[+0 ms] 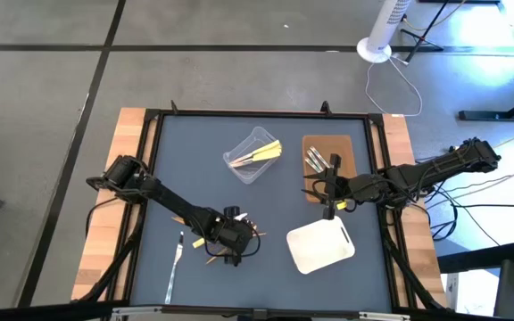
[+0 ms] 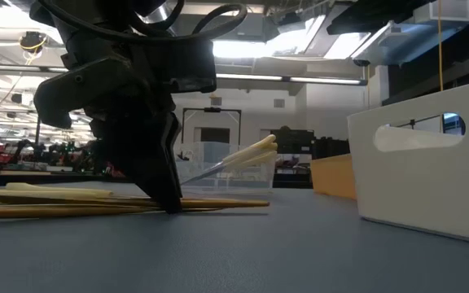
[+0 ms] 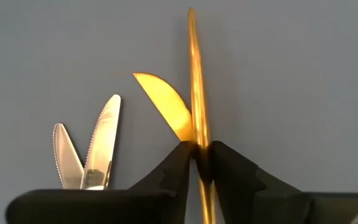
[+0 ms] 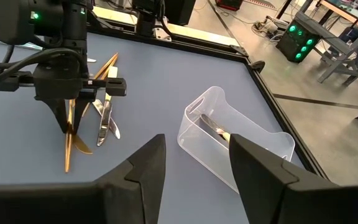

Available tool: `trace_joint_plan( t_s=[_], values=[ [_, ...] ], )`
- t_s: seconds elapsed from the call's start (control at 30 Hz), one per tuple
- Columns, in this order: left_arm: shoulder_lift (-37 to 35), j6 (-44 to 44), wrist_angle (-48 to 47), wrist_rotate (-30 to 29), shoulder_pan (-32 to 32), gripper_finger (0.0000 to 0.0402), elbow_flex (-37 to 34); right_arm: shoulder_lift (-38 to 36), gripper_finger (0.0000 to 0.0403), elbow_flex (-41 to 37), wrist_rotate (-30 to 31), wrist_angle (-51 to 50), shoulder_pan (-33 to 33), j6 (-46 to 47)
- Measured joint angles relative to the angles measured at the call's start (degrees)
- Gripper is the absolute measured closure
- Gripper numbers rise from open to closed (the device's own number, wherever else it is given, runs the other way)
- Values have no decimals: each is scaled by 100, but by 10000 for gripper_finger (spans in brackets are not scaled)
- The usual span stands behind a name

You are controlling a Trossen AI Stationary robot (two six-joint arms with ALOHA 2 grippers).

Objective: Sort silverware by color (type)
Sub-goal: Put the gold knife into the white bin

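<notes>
My left gripper (image 1: 231,237) stands fingers-down over a small heap of silverware near the table's near edge and is shut on an orange-gold utensil (image 3: 196,74). Beside it lie an orange-gold knife (image 3: 165,104) and two silver knives (image 3: 98,144). A silver knife (image 1: 175,260) lies alone on the mat to the left. Pale yellow utensils (image 1: 267,152) rest in the clear tub (image 1: 250,157). Silver pieces (image 1: 313,160) lie on the brown tray (image 1: 339,147). My right gripper (image 4: 194,167) hovers open at the brown tray's near end (image 1: 327,187), touching nothing. My left gripper pinches the orange-gold utensil's thin shaft (image 3: 198,138) between its two fingers (image 3: 178,163). The fingers come from above, pointing down, and lie across the shaft. The utensil lies level along the table (image 2: 218,203) with the fingertips (image 2: 169,205) down at the mat.
The white tray (image 1: 321,246) lies on the mat right of the heap, near the table's near edge. The table's raised dark frame (image 1: 154,134) and wooden side strips border the blue mat. Bare mat stretches across the far left part of the table.
</notes>
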Motion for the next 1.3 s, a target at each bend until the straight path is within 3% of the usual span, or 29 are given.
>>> trace_joint_plan(
  t_s=[0.3, 1.3],
  values=[
    [-4, -7, 6, -1, 0, 383, 0, 0, 235, 0, 0, 0, 1, 0],
    [-413, -35, 535, 62, 470, 378, -9, 1, 235, 0, 0, 0, 0, 0]
  ],
)
